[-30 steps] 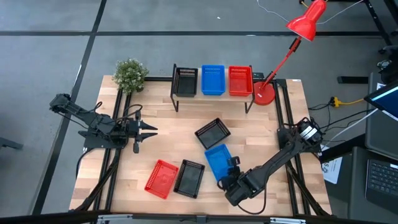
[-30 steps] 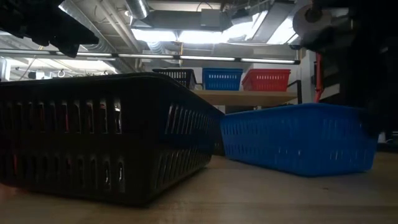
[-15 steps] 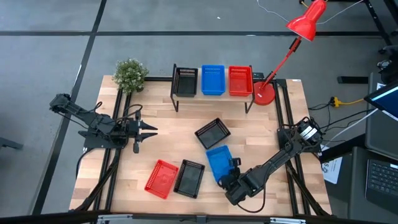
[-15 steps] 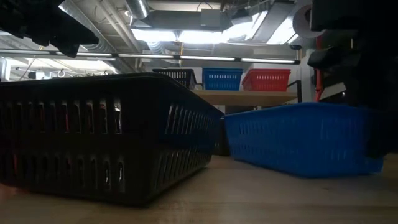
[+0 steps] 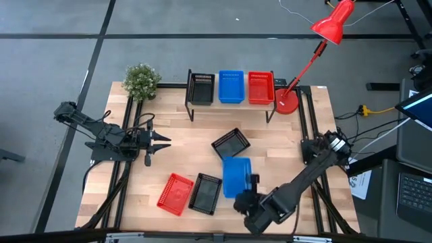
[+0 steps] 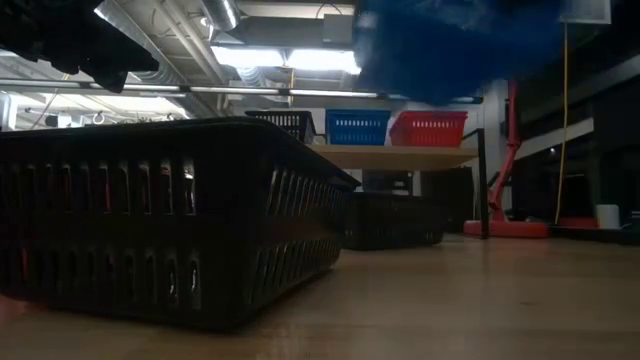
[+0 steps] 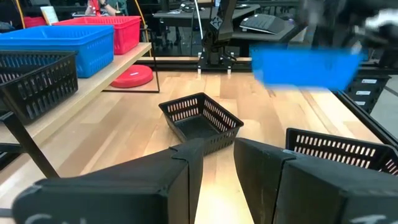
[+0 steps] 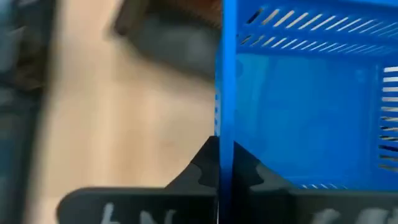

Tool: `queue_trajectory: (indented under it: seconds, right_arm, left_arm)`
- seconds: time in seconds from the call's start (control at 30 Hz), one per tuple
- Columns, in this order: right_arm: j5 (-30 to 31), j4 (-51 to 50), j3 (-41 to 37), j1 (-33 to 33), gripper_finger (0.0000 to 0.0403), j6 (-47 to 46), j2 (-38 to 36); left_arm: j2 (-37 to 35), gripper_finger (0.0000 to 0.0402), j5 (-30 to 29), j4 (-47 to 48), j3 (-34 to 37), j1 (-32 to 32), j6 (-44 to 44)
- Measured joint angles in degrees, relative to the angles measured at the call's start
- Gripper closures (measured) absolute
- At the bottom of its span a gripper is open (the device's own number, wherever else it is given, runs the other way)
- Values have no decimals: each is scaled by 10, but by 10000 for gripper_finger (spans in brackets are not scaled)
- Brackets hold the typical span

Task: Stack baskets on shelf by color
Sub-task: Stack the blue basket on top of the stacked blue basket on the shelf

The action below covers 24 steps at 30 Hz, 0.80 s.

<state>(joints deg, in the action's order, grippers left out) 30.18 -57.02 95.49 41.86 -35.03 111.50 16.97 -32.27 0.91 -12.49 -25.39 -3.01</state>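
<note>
The shelf (image 5: 229, 104) at the table's far side carries a black basket (image 5: 200, 88), a blue basket (image 5: 231, 87) and a red basket (image 5: 260, 88), side by side. A second blue basket (image 5: 236, 175) hangs in the air over the table's near middle, held by my right gripper (image 5: 246, 194); it shows high up in the low view (image 6: 450, 45). On the table lie a black basket (image 5: 231, 143), another black basket (image 5: 206, 194) and a red basket (image 5: 175, 194). My left gripper (image 5: 162, 142) waits open at the table's left, holding nothing. My right gripper pinches one upright wall of the blue basket (image 8: 225, 118) at its rim, one finger inside the basket and one outside. The fingers come from above, pointing down. The basket is lifted clear of the table, about level, hanging below the fingers (image 8: 208, 165).
A red desk lamp stands with its base (image 5: 287, 102) at the shelf's right end. A small potted plant (image 5: 142, 81) sits at the far left corner. The near black basket (image 6: 170, 220) fills the low view's left; bare wood lies right of the shelf's front.
My right gripper has shut on the blue basket's wall and lifted it off the table. The basket, which lay slanted on the wood, now hangs clear and has turned to run straight from near to far.
</note>
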Motion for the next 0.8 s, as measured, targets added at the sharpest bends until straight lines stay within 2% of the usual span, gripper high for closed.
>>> queue_trajectory:
  seconds: [0.1, 0.2, 0.27, 0.37, 0.47, 0.57, 0.7, 0.8]
  right_arm:
    - [124, -98, 70, -13, 402, 31, 0]
    - [201, -193, 137, -48, 402, 67, 0]
    - [227, -249, 178, -82, 402, 95, 0]
    - [223, -318, 238, -156, 402, 159, 0]
    - [183, -329, 284, -249, 403, 256, -2]
    - [107, -312, 318, -352, 403, 350, -6]
    - [-17, -303, 349, -471, 403, 416, -8]
    - [-123, -295, 346, -527, 403, 445, -8]
  left_arm:
    - [0, 318, 0, 0, 0, 0, 0]
    - [0, 318, 0, 0, 0, 0, 0]
    - [0, 318, 0, 0, 0, 0, 1]
    - [0, 318, 0, 0, 0, 0, 4]
    - [0, 318, 0, 1, 0, 0, 4]
    - [0, 318, 0, 2, 0, 0, 6]
    - [0, 318, 0, 14, 0, 0, 6]
    - [0, 318, 0, 24, 0, 0, 6]
